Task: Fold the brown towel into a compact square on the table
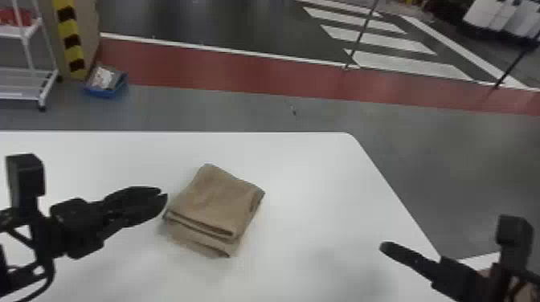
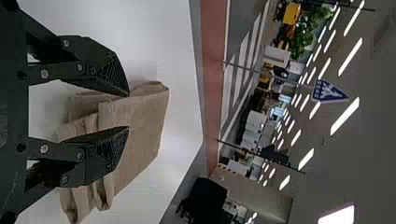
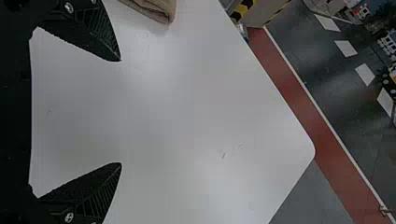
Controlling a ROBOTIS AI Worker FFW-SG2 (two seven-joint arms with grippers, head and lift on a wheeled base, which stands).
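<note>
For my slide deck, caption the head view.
Brown towel, folded in layers on a white table, between two black grippers.

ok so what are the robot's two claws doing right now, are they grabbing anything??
Left claw: open, holding nothing, beside the folded towel.
Right claw: open wide, holding nothing, over at the towel's right.

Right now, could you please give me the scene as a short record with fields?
towel: brown, folded in layers, roughly square, a lower layer sticking out on the near side
surface: white table
left claw: open, by the towel's left side
right claw: open wider, well to the towel's right
held: nothing
background: blue bin on the floor beyond the table
</note>
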